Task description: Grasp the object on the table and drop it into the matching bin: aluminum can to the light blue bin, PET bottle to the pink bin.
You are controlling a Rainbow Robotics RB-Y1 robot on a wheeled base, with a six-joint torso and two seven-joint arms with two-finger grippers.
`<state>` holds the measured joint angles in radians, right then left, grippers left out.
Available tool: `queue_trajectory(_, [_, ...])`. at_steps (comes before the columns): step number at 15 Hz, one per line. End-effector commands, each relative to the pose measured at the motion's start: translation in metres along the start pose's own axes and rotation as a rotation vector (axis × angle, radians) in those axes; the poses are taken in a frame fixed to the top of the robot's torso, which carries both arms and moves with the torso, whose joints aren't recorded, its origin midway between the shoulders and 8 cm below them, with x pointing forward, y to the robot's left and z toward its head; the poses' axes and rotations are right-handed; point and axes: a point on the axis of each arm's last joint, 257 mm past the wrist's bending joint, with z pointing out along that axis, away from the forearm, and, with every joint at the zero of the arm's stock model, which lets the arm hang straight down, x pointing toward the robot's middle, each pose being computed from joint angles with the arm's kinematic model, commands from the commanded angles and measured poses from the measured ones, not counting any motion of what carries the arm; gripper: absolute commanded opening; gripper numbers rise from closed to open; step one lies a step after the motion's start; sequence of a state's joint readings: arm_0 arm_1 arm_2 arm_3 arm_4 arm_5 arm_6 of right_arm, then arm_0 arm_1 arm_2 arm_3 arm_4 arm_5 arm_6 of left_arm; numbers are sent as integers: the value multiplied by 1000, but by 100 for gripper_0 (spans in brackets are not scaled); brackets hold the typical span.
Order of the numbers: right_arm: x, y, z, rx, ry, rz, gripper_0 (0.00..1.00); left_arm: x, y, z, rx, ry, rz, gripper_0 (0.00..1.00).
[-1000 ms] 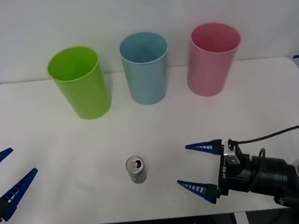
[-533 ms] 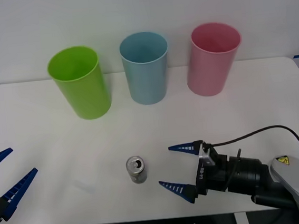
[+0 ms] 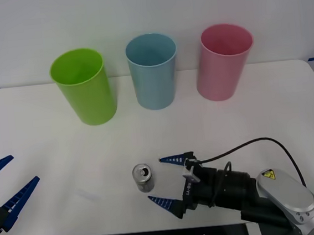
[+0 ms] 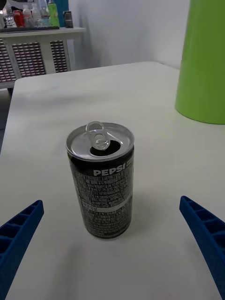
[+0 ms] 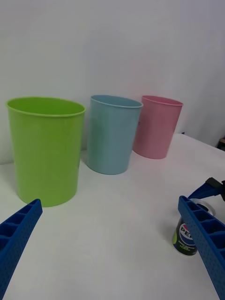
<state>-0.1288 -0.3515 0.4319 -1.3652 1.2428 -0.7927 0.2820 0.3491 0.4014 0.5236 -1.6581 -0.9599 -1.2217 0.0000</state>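
Observation:
The aluminum can [image 3: 143,177] stands upright near the front of the white table [image 3: 268,118], its pull-tab top open; the right wrist view shows its dark Pepsi label [image 4: 104,180]. My right gripper [image 3: 167,181] is open just right of the can, fingers pointing at it, not touching. The can [image 5: 187,234] is partly hidden behind a finger in the left wrist view. The light blue bin [image 3: 153,70] stands at the back centre, the pink bin [image 3: 223,61] to its right. My left gripper [image 3: 7,186] waits open at the table's front left edge.
A lime green bin [image 3: 85,86] stands at the back left, also beyond and to the right of the can in the right wrist view [image 4: 204,61]. A black cable [image 3: 259,143] arcs over the right arm. Bare tabletop lies between the can and the bins.
My right gripper has slid leftward along the table's front toward the can, staying open. The can, the bins and the left arm have not moved.

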Motion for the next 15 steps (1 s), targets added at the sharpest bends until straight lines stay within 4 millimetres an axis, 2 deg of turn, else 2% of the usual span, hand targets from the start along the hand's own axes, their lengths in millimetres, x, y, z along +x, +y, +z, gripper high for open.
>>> queue_trajectory(1, [-2,4,14,10,2,-13,100,0,0,0,0,0,0,100])
queue_trajectory(7, [6,1,44,33,19,9,100,0,0,0,0,0,0,100])
queue_trajectory(12, [9,1,48,45,29,-3,100,0,0,0,0,0,0,100])
queue_trajectory(13, [9,0,48,46,30,-6,96,0,0,0,0,0,0,100])
queue_trajectory(14, [9,0,48,46,30,-8,37,0,0,0,0,0,0,100])
queue_trajectory(15, [7,0,49,48,27,-7,0,0,0,0,0,0,0,100])
